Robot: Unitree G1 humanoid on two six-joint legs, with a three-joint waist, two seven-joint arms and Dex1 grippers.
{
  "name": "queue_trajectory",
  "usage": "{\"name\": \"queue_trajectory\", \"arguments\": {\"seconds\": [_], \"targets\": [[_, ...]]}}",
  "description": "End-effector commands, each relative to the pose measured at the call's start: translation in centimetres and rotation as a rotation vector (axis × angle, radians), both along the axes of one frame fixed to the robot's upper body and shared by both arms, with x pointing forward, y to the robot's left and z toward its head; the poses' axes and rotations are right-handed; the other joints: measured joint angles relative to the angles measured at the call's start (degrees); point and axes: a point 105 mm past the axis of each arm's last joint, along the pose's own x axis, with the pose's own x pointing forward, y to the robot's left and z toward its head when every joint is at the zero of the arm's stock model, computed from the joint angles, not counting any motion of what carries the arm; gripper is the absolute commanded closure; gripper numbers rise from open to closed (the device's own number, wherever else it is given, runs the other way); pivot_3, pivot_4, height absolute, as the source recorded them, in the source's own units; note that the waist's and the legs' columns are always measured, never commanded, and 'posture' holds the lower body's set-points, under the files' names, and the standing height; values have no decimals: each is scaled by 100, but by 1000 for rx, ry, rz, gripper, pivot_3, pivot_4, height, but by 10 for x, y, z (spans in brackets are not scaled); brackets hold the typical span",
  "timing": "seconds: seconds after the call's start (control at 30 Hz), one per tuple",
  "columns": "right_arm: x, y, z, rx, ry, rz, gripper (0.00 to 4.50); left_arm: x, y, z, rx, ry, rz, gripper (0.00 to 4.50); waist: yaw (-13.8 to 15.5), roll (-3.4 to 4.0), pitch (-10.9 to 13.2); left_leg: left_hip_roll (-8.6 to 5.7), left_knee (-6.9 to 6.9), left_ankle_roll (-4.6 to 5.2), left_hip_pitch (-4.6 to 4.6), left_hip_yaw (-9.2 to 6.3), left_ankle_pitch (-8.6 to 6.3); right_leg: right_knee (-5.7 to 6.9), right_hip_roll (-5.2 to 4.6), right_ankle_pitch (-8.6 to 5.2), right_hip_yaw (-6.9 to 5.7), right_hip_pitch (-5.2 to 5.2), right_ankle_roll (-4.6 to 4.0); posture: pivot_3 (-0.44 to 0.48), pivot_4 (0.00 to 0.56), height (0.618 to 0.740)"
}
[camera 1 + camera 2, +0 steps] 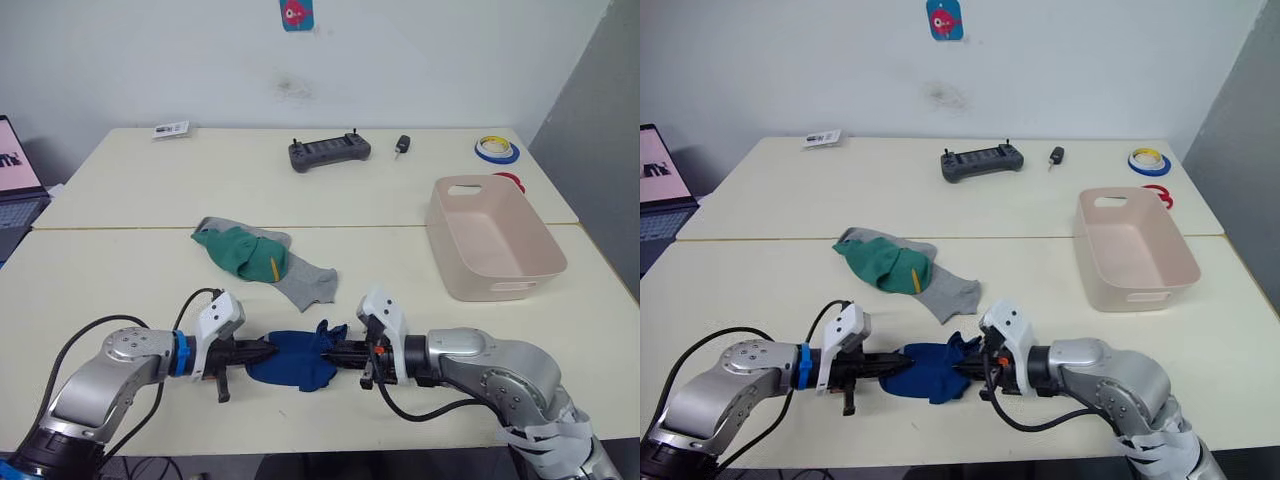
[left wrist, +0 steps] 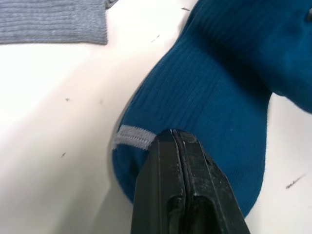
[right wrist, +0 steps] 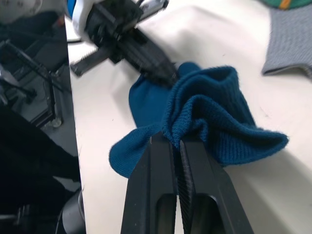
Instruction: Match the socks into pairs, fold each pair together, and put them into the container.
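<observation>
near the table's front edge, my left gripper (image 1: 268,350) and right gripper (image 1: 328,350) both pinch the blue pair (image 1: 295,362) from opposite ends (fingers clamped tight). green sock (image 1: 240,253) and grey sock (image 1: 305,282) lie just behind; container (image 1: 492,240) stands well right.

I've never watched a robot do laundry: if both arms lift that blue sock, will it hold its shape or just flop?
Probably flop: the blue sock already bunches into soft folds where the right gripper pinches it. It looks light, knit fabric. The left gripper, shut on its other end, should keep it from slipping.
</observation>
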Motion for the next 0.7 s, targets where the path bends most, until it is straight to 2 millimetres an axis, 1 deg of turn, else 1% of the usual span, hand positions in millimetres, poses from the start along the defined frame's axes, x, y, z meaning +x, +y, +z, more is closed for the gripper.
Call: {"name": "queue_trajectory", "arguments": {"seconds": [0.03,0.13,0.3,0.53,0.7], "targets": [[0,4,7,13,-43,30,4471,-1,4,-6,33,0,3,4500,0,0,0,0,0,0,0,0,0,0,0,0,0,0,0,0,150,740],[1,5,8,9,-62,34,4471,-7,-5,-11,11,17,-20,4500,1,0,0,0,0,0,1,0,0,0,-1,0,0,1,0,0,150,740],[2,12,11,15,-83,58,4471,-9,-8,-17,14,23,-26,4500,3,0,0,-3,1,0,1,1,0,0,-6,0,0,2,0,0,150,740],[5,39,14,36,-78,112,4471,-11,-7,-18,23,28,-37,4500,2,0,0,-3,1,0,1,1,0,0,-6,0,0,2,0,0,150,740],[8,59,9,37,-60,139,4471,-13,-5,-19,30,30,-33,4500,-1,1,0,-2,0,0,1,1,0,0,-6,0,0,1,-1,0,150,740]]}}
